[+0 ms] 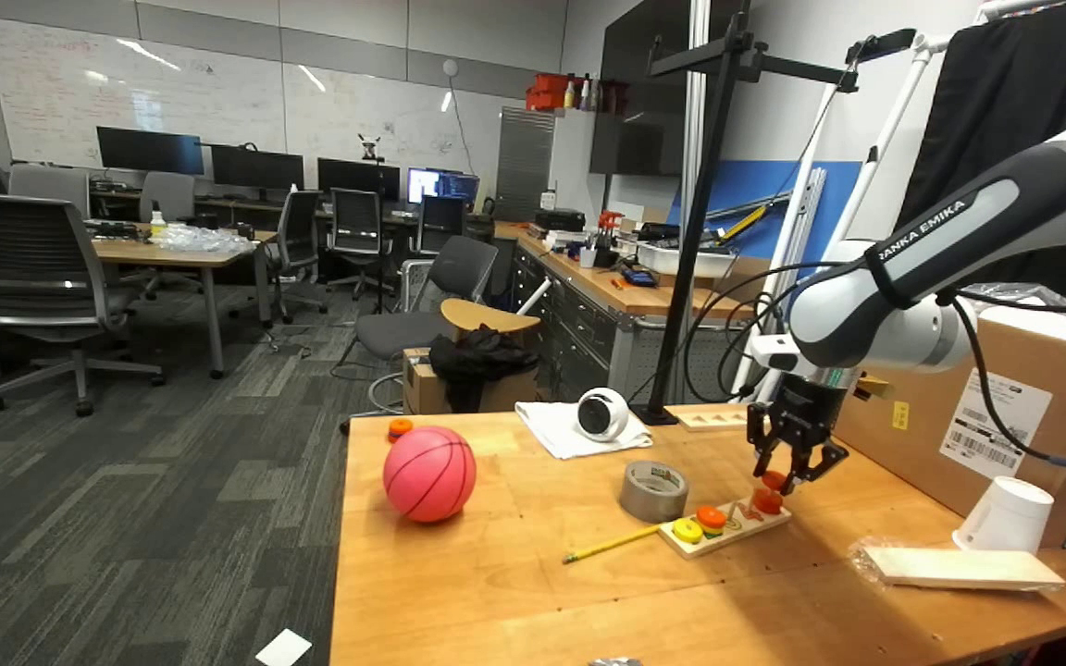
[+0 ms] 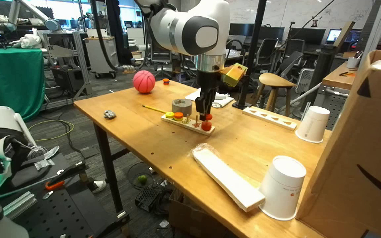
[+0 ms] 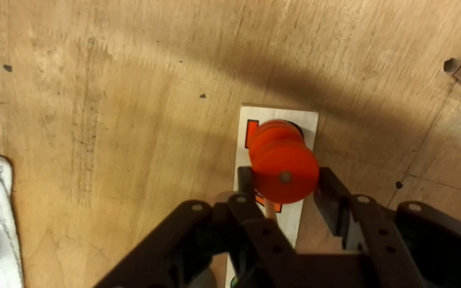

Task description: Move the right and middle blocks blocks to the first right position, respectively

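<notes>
Red block held over the right end, placing left to do

The claw, spread only partway, bore on both sides of the red block and appeared to grip it. In both exterior views the block was above the red stack at the right end of the rack; whether it touched the stack, and how many pieces the stack held, could not be told.

The middle peg and the next peg to its right stood bare, while the yellow block and the orange block sat at the two left places.

The red block poised over the red stack suggested that the moving was well along. What seemed left was seating it, letting go and backing off. A single moment could not rule out a lift off that end instead, in which case more would remain.
</notes>
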